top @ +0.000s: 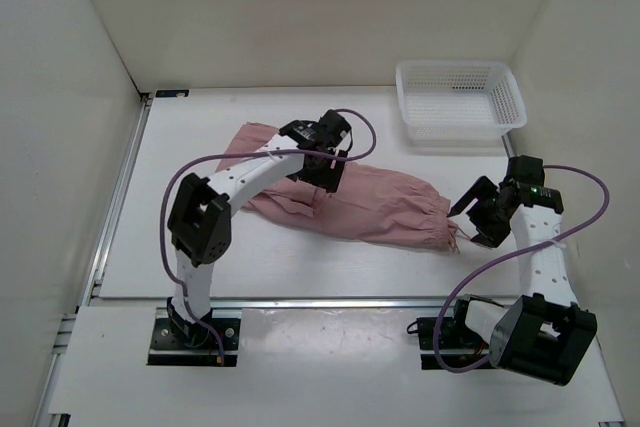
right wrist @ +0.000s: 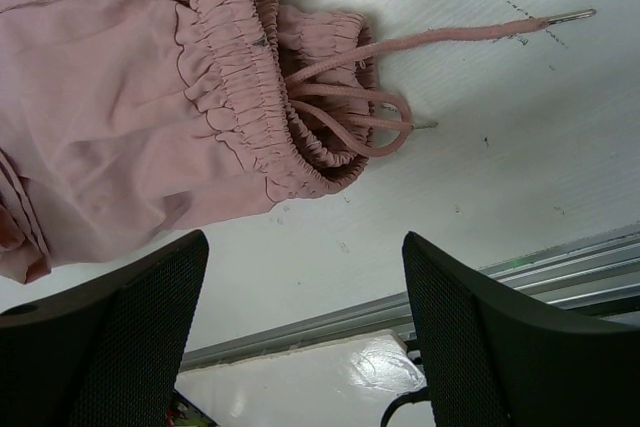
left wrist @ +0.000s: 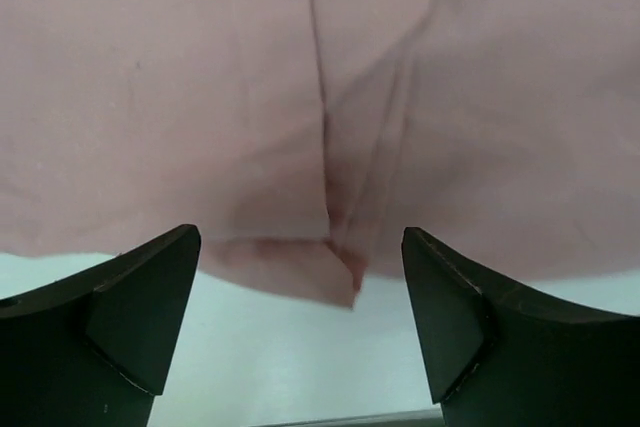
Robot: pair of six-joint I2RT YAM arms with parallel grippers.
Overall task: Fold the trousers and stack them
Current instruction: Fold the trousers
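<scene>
The dusty-pink trousers (top: 380, 205) lie flat across the table, from the far left to a gathered elastic end at the right. My left gripper (top: 322, 173) hovers open over their middle. In the left wrist view pink fabric (left wrist: 200, 97) fills the top, with a folded corner (left wrist: 338, 269) just ahead of the open, empty gripper (left wrist: 300, 247). My right gripper (top: 470, 219) is open and empty beside the gathered end. The right wrist view shows the gathered elastic band (right wrist: 240, 97) and loose drawstrings (right wrist: 360, 122) ahead of that gripper (right wrist: 303, 242), which is over bare table.
A white plastic mesh basket (top: 505, 112) stands at the far right. White walls enclose the table on three sides. A metal rail (top: 330, 300) runs along the near edge, also seen in the right wrist view (right wrist: 420, 302).
</scene>
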